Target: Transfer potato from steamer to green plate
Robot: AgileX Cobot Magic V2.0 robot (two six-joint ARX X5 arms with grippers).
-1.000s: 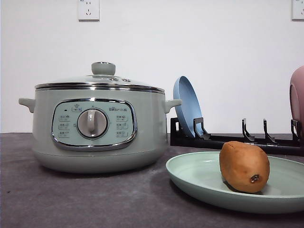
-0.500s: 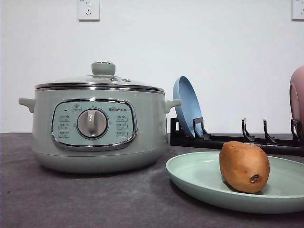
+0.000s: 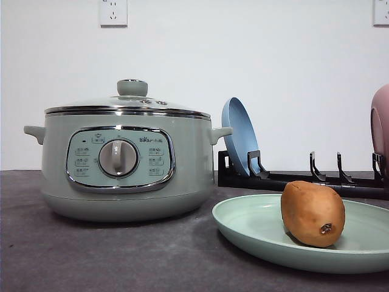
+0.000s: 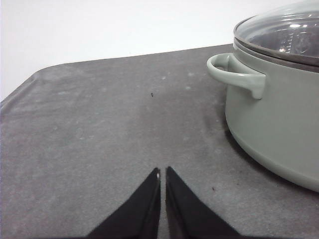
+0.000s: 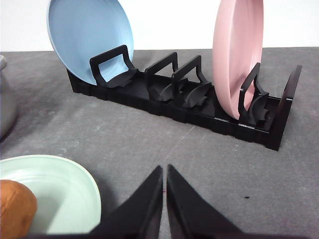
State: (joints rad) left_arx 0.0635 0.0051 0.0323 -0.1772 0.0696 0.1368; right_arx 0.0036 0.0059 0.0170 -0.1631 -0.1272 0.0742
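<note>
Front view: I see the potato [image 3: 312, 213] resting on the green plate [image 3: 255, 228], at three o'clock from the lidded steamer [image 3: 124, 161]; left wrist: left gripper [image 4: 162, 172] closed, empty; right wrist: right gripper [image 5: 165, 169] closed, empty; I judge nothing remains but keeping clear.

Front view: low, near table height, facing the back wall, close to the steamer [image 3: 124, 161] at frame left and green plate [image 3: 255, 228] at lower right. Left wrist view looks low across the table, sharing the steamer. Right wrist view faces the rack [image 5: 199, 102], sharing plate and rack.
</note>
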